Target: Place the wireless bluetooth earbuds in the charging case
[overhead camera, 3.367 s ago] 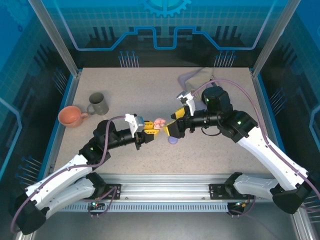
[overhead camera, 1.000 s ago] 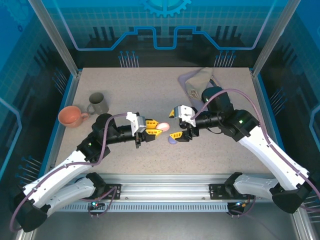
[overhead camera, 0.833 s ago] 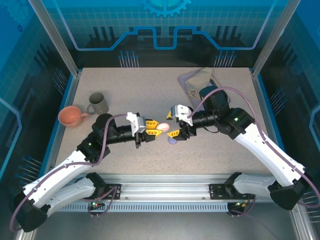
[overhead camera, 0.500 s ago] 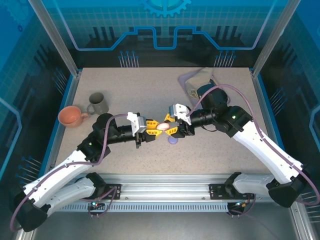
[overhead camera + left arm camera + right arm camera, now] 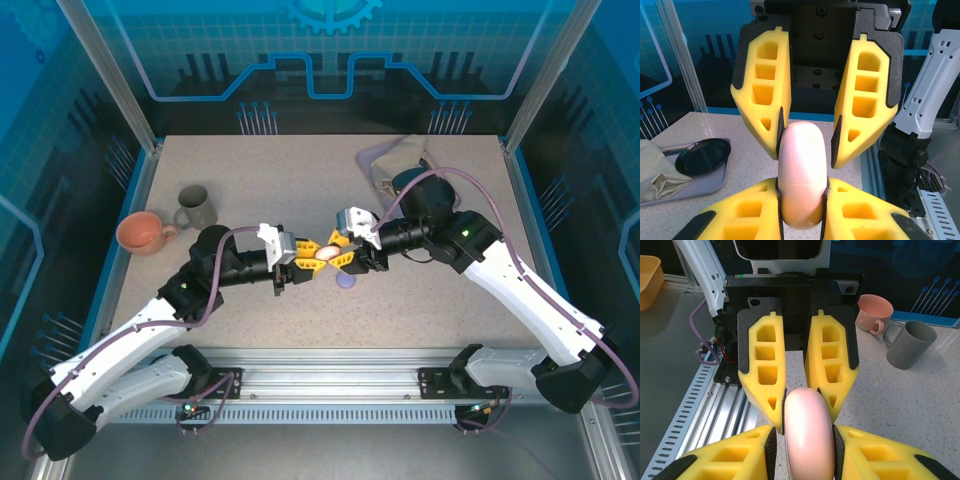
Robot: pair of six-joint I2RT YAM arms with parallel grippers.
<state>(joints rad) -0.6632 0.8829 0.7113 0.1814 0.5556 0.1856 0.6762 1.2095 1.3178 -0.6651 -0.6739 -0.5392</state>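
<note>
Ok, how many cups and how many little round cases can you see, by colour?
Cups: 2 (pink cup, grey cup)
Round cases: 2 (pink case, purple case)
Total: 4

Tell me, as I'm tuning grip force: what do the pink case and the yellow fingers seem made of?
Pink case: probably hard plastic, smooth and glossy, with soft highlights. Yellow fingers: matte, likely printed plastic or firm rubber; hollow cells show.
</note>
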